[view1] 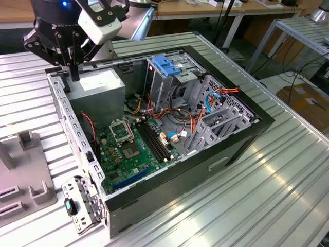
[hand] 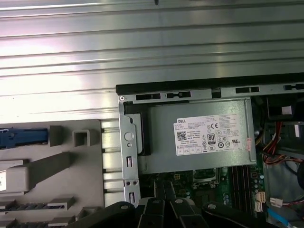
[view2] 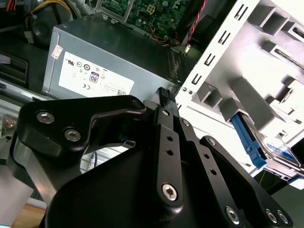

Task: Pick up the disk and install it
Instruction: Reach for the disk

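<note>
The disk lies in a grey fixture beside the computer case. Its blue carrier tab (view2: 248, 138) shows in the second wrist view, and a blue end (hand: 21, 137) shows in the first wrist view. My gripper (view1: 74, 69) hangs over the case's rear corner at the exterior view's left, just above the grey power supply box (view1: 97, 90). Its black fingers (view2: 164, 97) stand pressed together with nothing between them. The gripper (hand: 164, 190) is well apart from the disk.
The open computer case (view1: 241, 139) rests on a slatted metal table (view1: 267, 195). Inside are a green motherboard (view1: 133, 154), cables and a drive cage with a ridged blue latch (view1: 167, 64). The grey fixture (view1: 31, 180) sits at the exterior view's left.
</note>
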You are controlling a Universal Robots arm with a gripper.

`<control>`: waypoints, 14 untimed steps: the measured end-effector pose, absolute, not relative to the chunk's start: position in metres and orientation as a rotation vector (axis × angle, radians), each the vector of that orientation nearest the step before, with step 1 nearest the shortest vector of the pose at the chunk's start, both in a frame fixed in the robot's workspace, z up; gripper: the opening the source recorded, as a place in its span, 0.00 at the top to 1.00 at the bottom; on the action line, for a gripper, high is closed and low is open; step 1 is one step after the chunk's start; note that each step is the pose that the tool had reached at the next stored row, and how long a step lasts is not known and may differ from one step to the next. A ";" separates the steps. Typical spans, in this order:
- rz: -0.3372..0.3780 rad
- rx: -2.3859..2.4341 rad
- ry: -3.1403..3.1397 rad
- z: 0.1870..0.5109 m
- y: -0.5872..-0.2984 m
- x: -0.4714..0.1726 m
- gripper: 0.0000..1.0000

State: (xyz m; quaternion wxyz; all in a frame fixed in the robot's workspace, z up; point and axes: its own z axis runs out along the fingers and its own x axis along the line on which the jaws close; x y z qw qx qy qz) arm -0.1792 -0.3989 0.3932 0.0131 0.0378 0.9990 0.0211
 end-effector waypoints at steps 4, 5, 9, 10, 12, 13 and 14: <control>0.066 0.118 3.112 0.393 -0.399 -0.180 0.89; 0.066 0.118 3.112 0.393 -0.399 -0.180 0.89; 0.066 0.118 3.113 0.393 -0.399 -0.180 0.89; 0.066 0.118 3.112 0.393 -0.399 -0.180 0.89; 0.066 0.118 3.113 0.393 -0.399 -0.181 0.89; 0.066 0.118 3.113 0.393 -0.399 -0.181 0.89; 0.066 0.118 3.112 0.393 -0.399 -0.182 0.89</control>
